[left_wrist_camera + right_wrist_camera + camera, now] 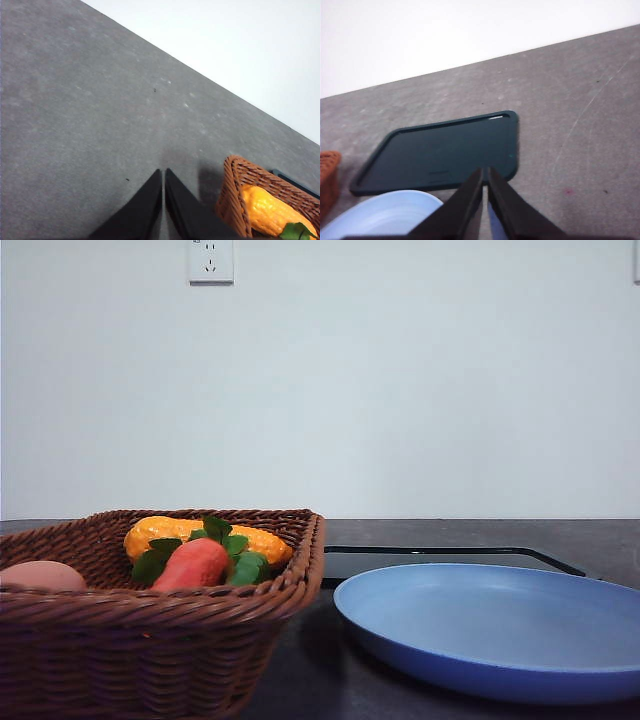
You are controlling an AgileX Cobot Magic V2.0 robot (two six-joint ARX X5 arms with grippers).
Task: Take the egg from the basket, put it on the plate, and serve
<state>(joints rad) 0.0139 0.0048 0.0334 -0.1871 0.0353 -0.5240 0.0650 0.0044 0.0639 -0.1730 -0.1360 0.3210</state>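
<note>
We observed a grey worktop [600, 535] running back to a pale wall [400, 390] that carried a white socket [211, 260].

On the left of the front view stood the woven brown basket [150, 640], the largest object on the worktop. Just beside it to the right lay the blue plate [500, 625], its rim close to the basket's side; we could not tell whether the two touched. Behind the plate lay the flat black tray [440, 558]; in the right wrist view the plate's edge overlapped the tray's near border.

Inside the basket we saw a yellow corn toy [170, 532] toward the back, with a red carrot toy [192, 564] and its green leaves [240, 562] in front of it. The egg [40, 576], pinkish brown, rested in the basket at its left side, apart from the carrot toy and partly hidden by the braided rim.

We recorded the left tool [163, 172] with its dark fingers pressed together and holding nothing, above bare worktop beside a corner of the basket. We recorded the right tool [485, 171] likewise drawn together and empty, above the near edge of the tray, with the plate close by.
</note>
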